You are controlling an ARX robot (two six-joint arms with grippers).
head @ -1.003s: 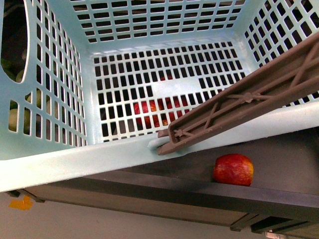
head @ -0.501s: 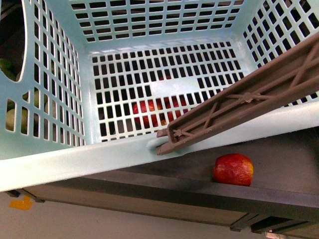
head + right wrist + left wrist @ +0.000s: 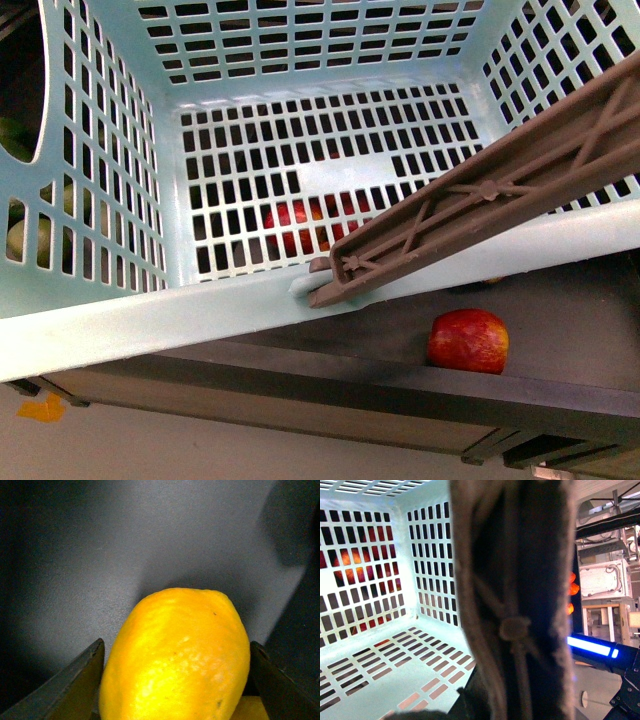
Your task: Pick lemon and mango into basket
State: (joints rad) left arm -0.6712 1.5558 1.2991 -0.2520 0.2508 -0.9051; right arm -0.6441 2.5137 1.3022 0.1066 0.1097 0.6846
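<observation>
Shifted a little leftward across the front view, the basket [image 3: 120, 330] has its brown handle [image 3: 480, 195] lying over the near rim. Both fingers [image 3: 75, 685] of the right end effector [image 3: 176, 647] press the lemon [image 3: 175, 665] between them, above a grey surface. I cannot tell where the lemon is relative to the basket. I also cannot tell how the left end effector is set, because the blurred handle fills its camera. One red fruit [image 3: 468, 340] lies on the bench [image 3: 560, 300] just outside the basket's near rim, and another [image 3: 300, 222] shows beneath its floor.
</observation>
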